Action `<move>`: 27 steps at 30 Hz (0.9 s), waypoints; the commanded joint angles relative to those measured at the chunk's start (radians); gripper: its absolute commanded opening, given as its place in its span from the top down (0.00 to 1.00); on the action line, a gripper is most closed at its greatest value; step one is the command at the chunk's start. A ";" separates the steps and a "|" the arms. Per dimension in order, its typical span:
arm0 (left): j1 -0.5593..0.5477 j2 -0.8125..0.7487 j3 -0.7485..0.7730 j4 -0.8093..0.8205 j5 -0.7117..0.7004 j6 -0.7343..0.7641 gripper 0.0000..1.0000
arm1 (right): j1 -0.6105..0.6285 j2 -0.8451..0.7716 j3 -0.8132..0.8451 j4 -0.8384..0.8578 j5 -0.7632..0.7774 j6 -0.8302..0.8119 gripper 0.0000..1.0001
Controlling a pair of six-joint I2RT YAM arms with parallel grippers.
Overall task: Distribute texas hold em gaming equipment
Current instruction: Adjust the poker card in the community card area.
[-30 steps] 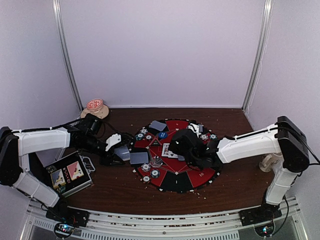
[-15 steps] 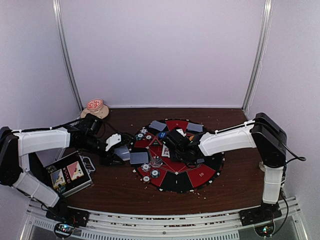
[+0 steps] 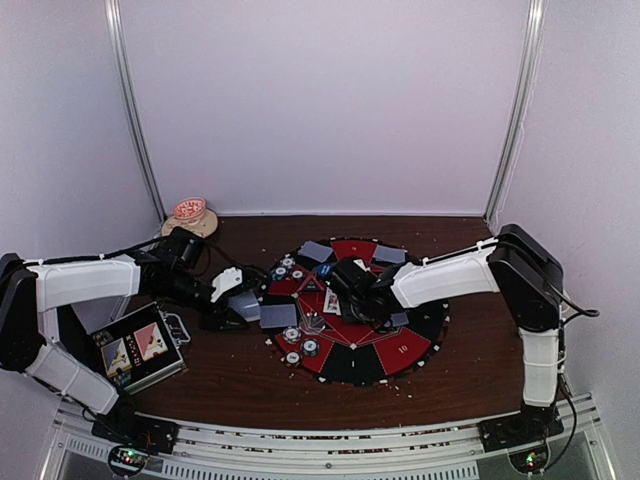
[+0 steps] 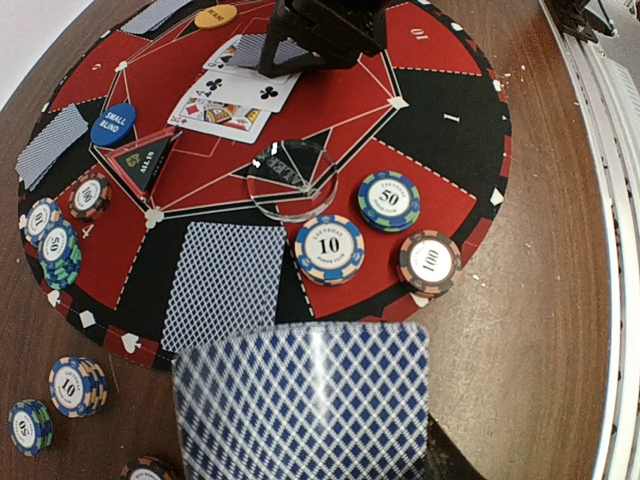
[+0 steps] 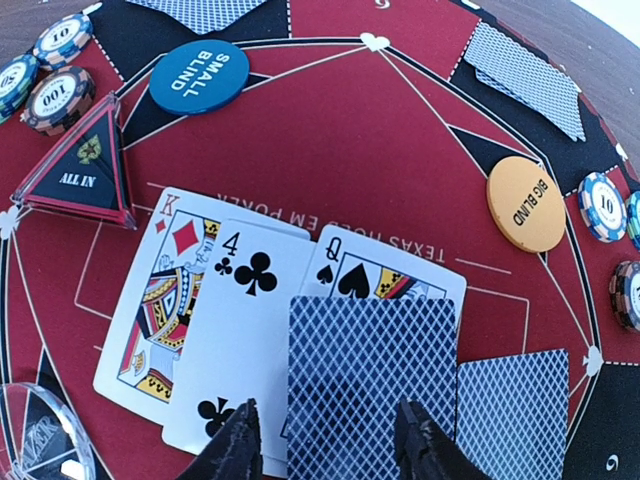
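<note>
**Surface.** Dark brown wooden surface carrying a round red-and-black felt poker mat at its centre.

**Left gripper**. At the mat's left rim, jaws pinching a deck of blue lattice-backed playing cards, which is held flat over the mat's edge.

**Right gripper**. Over the mat's centre, jaws spread. Its fingers flank the near end of a face-down centre card. One finger stands clear of the card's edge and the other overlaps its corner.

**Face-up cards.** King of diamonds, four of clubs and queen of spades overlap in a row. The face-down centre card lies over the last two.

**Markers.**
- Blue round "SMALL BLIND" button and orange round "BIG BLIND" button, on the felt on opposite sides of the row.
- Red-edged triangular "ALL IN" marker, just beside the blue button.
- Clear round disc, on the mat.

**Chips.**
- Blue striped 10 chip, green striped 50 chip and dark striped 100 chip, each lying single and close together on the mat beside a dealt face-down card.
- Rim chip stacks, at the mat's edge.
- Loose chip stacks, off the mat on the surface.

**Other.**
- Metal case with card pictures, at the near left.
- Beige mug, at the back left.
</note>
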 commanded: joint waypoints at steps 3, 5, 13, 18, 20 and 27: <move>0.005 -0.009 -0.003 0.031 0.017 0.001 0.55 | -0.027 -0.022 -0.031 0.021 -0.014 0.007 0.56; 0.004 -0.009 -0.003 0.032 0.016 0.001 0.55 | -0.035 -0.031 -0.049 0.031 -0.021 0.009 0.57; 0.005 -0.006 -0.003 0.032 0.015 0.000 0.55 | -0.049 -0.043 -0.085 0.042 -0.021 0.017 0.57; 0.006 -0.002 -0.002 0.032 0.015 0.000 0.55 | -0.057 -0.069 -0.101 0.049 -0.010 0.026 0.57; 0.005 -0.002 -0.002 0.032 0.014 0.000 0.55 | -0.062 -0.075 -0.106 0.049 -0.008 0.031 0.57; 0.005 -0.002 -0.003 0.032 0.014 0.001 0.54 | -0.070 -0.091 -0.115 0.068 -0.023 0.028 0.56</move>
